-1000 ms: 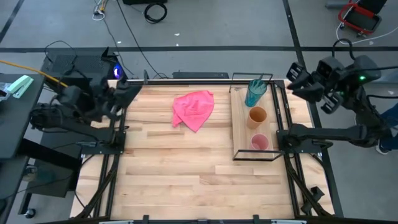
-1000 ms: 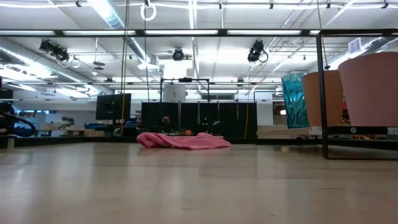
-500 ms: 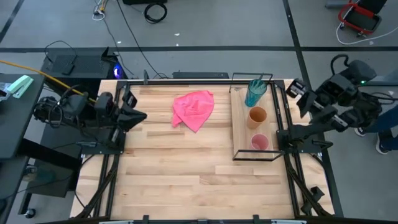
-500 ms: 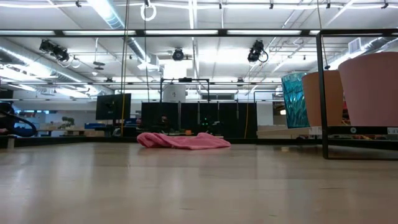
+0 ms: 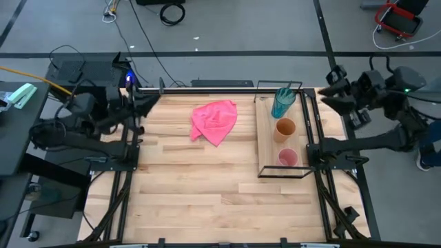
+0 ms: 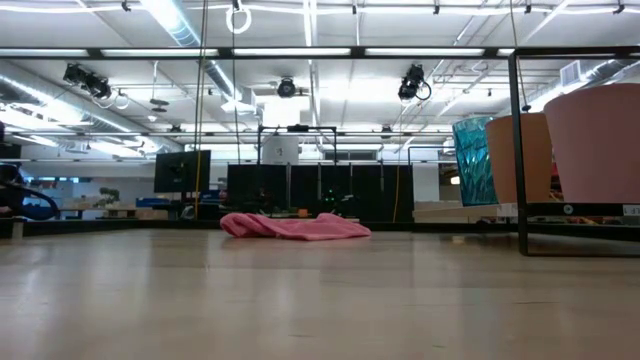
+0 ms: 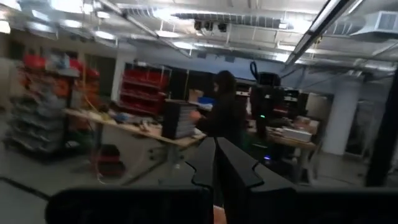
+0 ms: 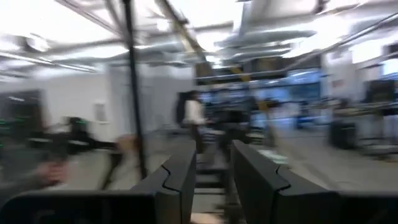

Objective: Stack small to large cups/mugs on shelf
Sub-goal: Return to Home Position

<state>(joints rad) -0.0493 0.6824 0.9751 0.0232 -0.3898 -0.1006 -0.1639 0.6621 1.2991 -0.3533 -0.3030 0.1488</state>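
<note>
Three cups stand upright on their bases in a row on the light-wood shelf at the table's right. The teal cup is farthest, the orange cup is in the middle, and the pink cup is nearest. They also show in the low view: teal cup, orange cup, pink cup. My left gripper is raised at the table's far left corner, shut and empty; its wrist view shows the fingers together. My right gripper is raised beyond the table's right edge, level with the teal cup, open and empty.
A crumpled pink cloth lies on the tabletop left of the shelf, toward the far side; it also shows in the low view. The shelf's thin black wire frame rises around the board. A person stands in the room behind.
Both grippers swung toward the table's near edge and then back toward the far edge, ending about where they were a second ago. The cups, shelf and cloth have stayed still.
</note>
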